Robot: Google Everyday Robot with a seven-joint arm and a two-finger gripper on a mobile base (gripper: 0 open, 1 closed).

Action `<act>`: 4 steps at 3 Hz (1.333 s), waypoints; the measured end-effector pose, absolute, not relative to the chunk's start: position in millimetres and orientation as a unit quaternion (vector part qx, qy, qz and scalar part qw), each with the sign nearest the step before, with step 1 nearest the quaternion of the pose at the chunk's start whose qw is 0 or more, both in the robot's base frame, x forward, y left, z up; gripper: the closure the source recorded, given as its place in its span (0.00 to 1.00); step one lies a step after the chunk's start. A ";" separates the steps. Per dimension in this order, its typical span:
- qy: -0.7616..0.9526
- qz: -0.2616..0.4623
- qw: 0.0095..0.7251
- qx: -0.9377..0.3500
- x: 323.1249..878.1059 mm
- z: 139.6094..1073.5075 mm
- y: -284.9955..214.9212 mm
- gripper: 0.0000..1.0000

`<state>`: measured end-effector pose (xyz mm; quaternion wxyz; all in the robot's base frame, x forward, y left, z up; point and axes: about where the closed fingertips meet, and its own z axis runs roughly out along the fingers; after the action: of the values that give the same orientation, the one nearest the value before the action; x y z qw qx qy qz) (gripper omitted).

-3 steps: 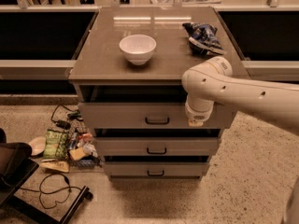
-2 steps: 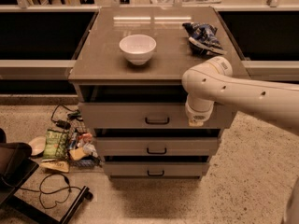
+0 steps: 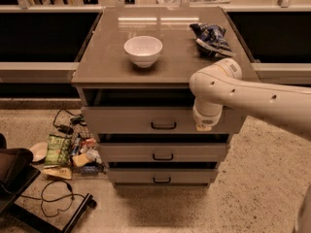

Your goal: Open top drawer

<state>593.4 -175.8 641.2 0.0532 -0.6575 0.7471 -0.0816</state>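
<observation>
Risks first:
- tool [image 3: 205,124] sits at the right end of the top drawer [image 3: 146,119] front, under the counter [image 3: 107,64] front-right corner and well right of the handle [image 3: 163,125]. An off-centre pull could rack the drawer and bind it.
- the tool is closed, but can't tell whether it has hold of anything: the arm's last joint hides it. If it has no hold, a pull-back just slips off the panel.
- the arm's elbow [image 3: 214,79] is right at the counter's front edge, so lifting during the pull could knock it.
- a jolt to the cabinet could shift the white bowl [image 3: 143,50] at counter centre, or the snack bag [image 3: 210,37] near the back-right corner.
- floor clutter [image 3: 63,152] and cables [image 3: 58,198] lie off the left side, clear of the drawer's path. They look like a risk only if the base moves that way.

Top drawer: uppermost of three, directly under the counter's front edge. It has a grey flat front, the tallest and widest of the set, with a small dark handle at its centre. A dark gap runs above the panel. Likely barely out, if at all; no interior is visible. The two lower drawers [image 3: 163,152] look shut.
</observation>
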 end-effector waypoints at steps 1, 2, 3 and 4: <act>0.747 -0.082 0.053 -0.658 593.3 642.5 -175.8 0.84; 0.747 -0.082 0.053 -0.658 593.3 642.9 -175.8 0.60; 0.747 -0.082 0.053 -0.658 593.3 643.0 -175.8 0.37; 0.747 -0.082 0.053 -0.658 593.3 642.9 -175.8 0.14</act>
<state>593.3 -175.8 642.9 0.0532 -0.6575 0.7471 -0.0815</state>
